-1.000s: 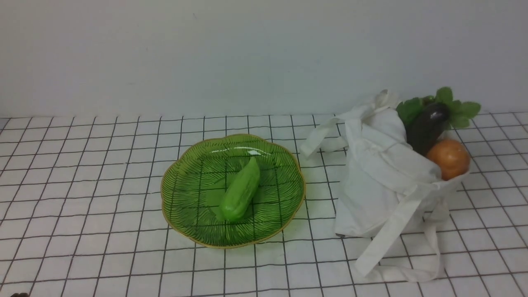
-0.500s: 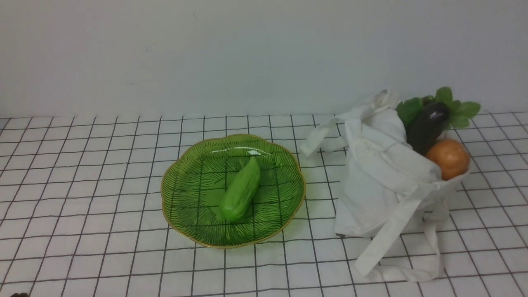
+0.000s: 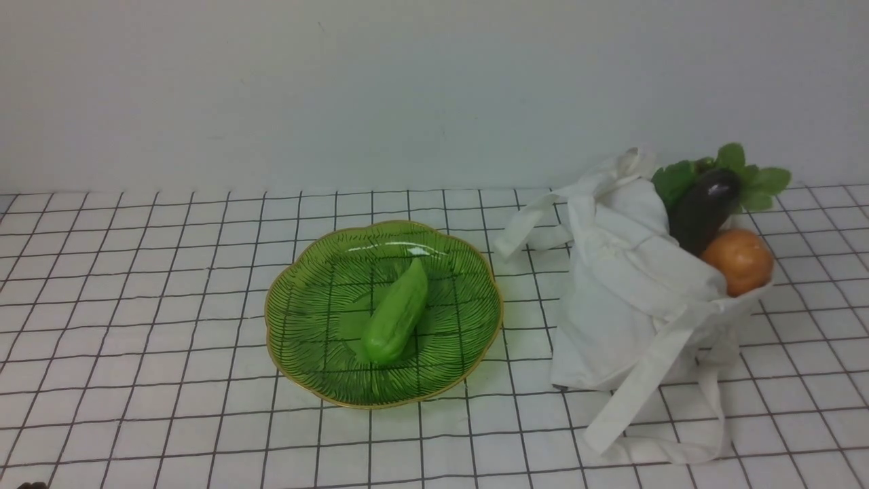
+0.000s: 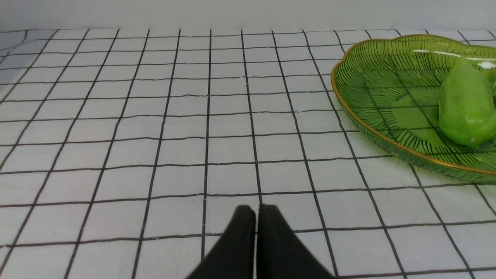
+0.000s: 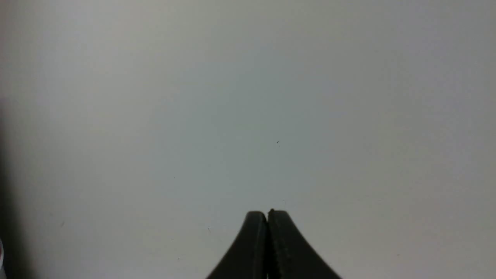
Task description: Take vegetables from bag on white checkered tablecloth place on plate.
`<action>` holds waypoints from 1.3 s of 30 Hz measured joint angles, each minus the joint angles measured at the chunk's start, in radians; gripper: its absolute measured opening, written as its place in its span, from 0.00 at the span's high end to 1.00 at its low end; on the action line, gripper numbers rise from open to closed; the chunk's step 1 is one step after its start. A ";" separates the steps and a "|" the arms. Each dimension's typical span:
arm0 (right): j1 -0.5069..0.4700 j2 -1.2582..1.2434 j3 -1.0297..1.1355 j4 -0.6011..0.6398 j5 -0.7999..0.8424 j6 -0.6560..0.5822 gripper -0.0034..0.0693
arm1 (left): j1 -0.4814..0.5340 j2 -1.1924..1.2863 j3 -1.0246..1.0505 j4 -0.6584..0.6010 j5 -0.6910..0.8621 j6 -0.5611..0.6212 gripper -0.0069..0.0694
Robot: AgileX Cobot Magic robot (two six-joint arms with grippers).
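Currently empty and pinched together, the left gripper (image 4: pixel 255 211) hovers over open tablecloth (image 4: pixel 155 116) near its front-left corner, apart from the plate (image 4: pixel 360 97); the right gripper (image 5: pixel 267 213) faces plain wall (image 5: pixel 248 97).

- Place: staged robot test bench, lab-like, dressed as a dining table.
- Backdrop: plain pale wall (image 3: pixel 407 88), uniform across the whole width.
- Worktop: covered by a white tablecloth (image 3: pixel 136 305) with a thin black grid.
- Props: glossy toy-like vegetables (image 3: pixel 396 314), one green plate (image 3: pixel 305 326), one white cloth bag (image 3: pixel 624 305).
- Equipment: black left gripper (image 4: pixel 255 211) and black right gripper (image 5: pixel 267 215), each seen from its wrist camera.
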 joint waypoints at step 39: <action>-0.379 0.002 0.548 0.234 0.005 -0.366 0.97 | 0.000 0.000 0.000 0.000 -0.001 0.000 0.92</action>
